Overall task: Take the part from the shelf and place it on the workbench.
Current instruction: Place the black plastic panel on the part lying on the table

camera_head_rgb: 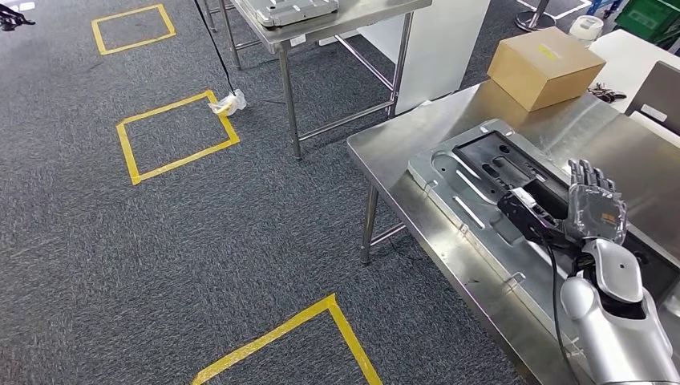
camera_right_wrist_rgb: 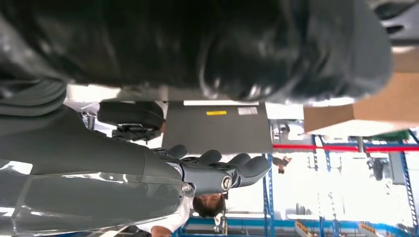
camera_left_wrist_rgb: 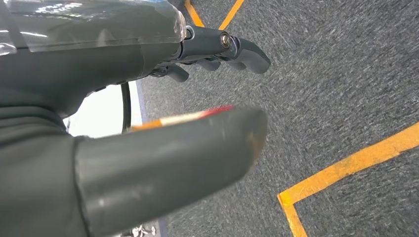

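Note:
The part [camera_head_rgb: 473,188], a large flat grey metal panel with slots and a black inner section, lies on the steel workbench [camera_head_rgb: 385,148] at the right of the head view. My right hand [camera_head_rgb: 595,210] is over the panel's near end, fingers straight and apart, holding nothing. The right wrist view shows the same hand [camera_right_wrist_rgb: 148,168] with its fingers [camera_right_wrist_rgb: 222,173] extended and nothing in them. My left hand [camera_left_wrist_rgb: 113,108] hangs over the grey carpet with thumb and fingers [camera_left_wrist_rgb: 232,47] apart, holding nothing.
A cardboard box [camera_head_rgb: 545,66] and a laptop [camera_head_rgb: 661,96] sit at the far side of the workbench. A second steel table [camera_head_rgb: 345,28] carrying a metal tray [camera_head_rgb: 293,10] stands behind. Yellow tape squares [camera_head_rgb: 176,136] mark the carpet. A person [camera_right_wrist_rgb: 197,210] stands beyond the bench.

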You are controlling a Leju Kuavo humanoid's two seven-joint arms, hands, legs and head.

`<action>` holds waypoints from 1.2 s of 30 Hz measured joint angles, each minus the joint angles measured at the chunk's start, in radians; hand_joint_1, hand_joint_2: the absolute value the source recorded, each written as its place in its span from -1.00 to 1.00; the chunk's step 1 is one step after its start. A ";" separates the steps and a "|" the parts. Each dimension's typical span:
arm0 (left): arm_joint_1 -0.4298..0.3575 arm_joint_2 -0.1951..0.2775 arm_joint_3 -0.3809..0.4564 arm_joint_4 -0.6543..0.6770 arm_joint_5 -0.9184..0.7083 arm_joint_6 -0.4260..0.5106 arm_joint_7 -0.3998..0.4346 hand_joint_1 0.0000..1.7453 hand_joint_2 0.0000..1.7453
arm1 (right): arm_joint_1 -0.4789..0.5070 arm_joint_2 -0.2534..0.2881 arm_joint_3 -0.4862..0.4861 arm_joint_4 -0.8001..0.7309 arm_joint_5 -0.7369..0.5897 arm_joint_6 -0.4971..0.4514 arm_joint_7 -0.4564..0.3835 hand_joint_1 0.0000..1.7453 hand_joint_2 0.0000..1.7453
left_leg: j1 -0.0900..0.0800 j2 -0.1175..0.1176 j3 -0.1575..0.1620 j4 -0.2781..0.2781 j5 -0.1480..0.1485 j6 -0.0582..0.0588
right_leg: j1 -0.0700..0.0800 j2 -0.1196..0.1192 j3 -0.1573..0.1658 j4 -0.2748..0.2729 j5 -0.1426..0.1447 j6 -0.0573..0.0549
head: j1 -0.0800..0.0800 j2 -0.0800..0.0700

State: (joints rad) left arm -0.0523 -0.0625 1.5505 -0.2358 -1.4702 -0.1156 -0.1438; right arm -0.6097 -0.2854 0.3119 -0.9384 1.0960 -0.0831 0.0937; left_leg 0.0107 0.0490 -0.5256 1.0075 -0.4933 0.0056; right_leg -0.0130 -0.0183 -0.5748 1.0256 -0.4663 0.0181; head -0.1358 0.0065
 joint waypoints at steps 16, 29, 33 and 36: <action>0.004 0.021 0.000 0.000 0.084 -0.024 0.026 -1.00 -1.00 | 0.006 0.090 0.131 -0.179 -0.030 0.019 -0.077 -1.00 -1.00 | 0.001 -0.001 -0.005 0.005 0.000 0.001 | -0.003 -0.001 -0.002 0.001 0.001 0.000 | 0.000 0.000; 0.016 0.051 0.000 0.000 0.087 -0.039 0.001 -1.00 -1.00 | -0.064 0.167 0.394 -0.444 -0.011 0.030 -0.120 -1.00 -1.00 | 0.010 -0.037 -0.005 -0.019 0.022 0.028 | -0.003 0.014 -0.136 0.277 -0.126 0.017 | 0.001 0.000; 0.020 0.051 0.000 0.000 0.084 -0.038 -0.007 -1.00 -1.00 | -0.060 0.145 0.433 -0.513 0.003 0.018 -0.120 -1.00 -1.00 | 0.012 -0.073 -0.005 -0.010 0.013 0.017 | -0.010 0.035 -0.079 0.131 -0.010 0.014 | 0.001 0.000; 0.020 0.050 0.000 0.000 0.075 -0.029 -0.008 -1.00 -1.00 | -0.045 0.125 0.458 -0.567 0.022 -0.005 -0.117 -1.00 -1.00 | 0.015 -0.098 -0.021 0.005 0.006 -0.003 | -0.007 0.070 -0.033 0.020 0.014 0.002 | 0.001 0.000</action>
State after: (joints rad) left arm -0.0328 -0.0122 1.5501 -0.2358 -1.3949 -0.1441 -0.1514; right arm -0.6548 -0.1601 0.7699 -1.5051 1.1180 -0.0879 -0.0231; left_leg 0.0254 -0.0486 -0.5462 1.0120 -0.4873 0.0025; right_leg -0.0198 0.0521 -0.6078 1.0455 -0.4528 0.0198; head -0.1348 0.0066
